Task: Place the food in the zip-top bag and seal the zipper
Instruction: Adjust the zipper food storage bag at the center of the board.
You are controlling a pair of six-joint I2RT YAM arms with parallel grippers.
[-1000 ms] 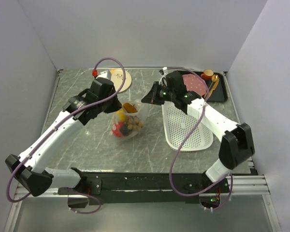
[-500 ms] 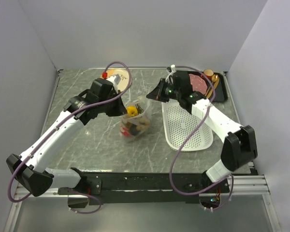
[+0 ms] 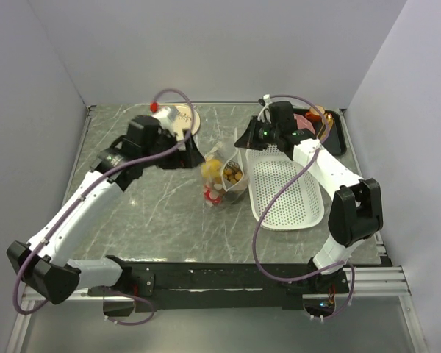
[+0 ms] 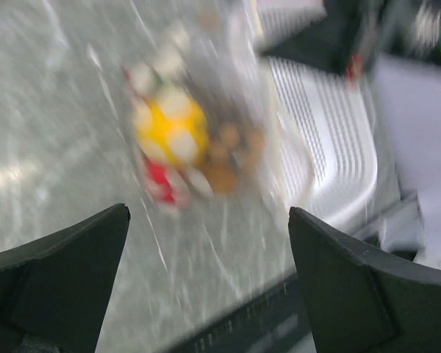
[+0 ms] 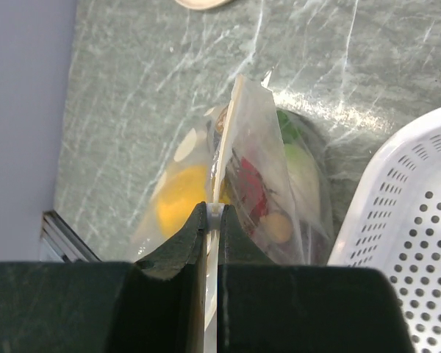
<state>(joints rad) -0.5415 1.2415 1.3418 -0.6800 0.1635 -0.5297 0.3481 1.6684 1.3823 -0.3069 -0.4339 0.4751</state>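
Overhead view of a grey marbled worktop [image 3: 147, 213] with two robot arms reaching in from the near edge. The clear, white-dotted zip-top bag [image 3: 224, 176] is near the middle of the worktop, just left of a white perforated basket [image 3: 287, 195]. A black tray [image 3: 338, 140] sits at the far right corner.

The food [image 5: 180, 195] shows through the plastic: a yellow round fruit, red pieces, something green and white, and small brown nuts, all inside the bag. No loose food is visible on the worktop, so the filling step looks finished.

The right claw [image 5: 213, 213] is pressed together on the zipper [image 5: 224, 147], pinching the white strip edge-on and holding the bag by its mouth. The left claw [image 4: 207, 213] is spread wide with nothing between its fingers, short of the bag, which lies just ahead of it.

What appears to be left is sealing the zipper. The bag's mouth gapes open, the strip's two edges apart, but its full length is not visible.

The left wrist view is badly blurred, so the food there is only smears of colour. The right claw hides part of the strip. Whether the bag's bottom rests on the worktop or hangs just above it cannot be told.
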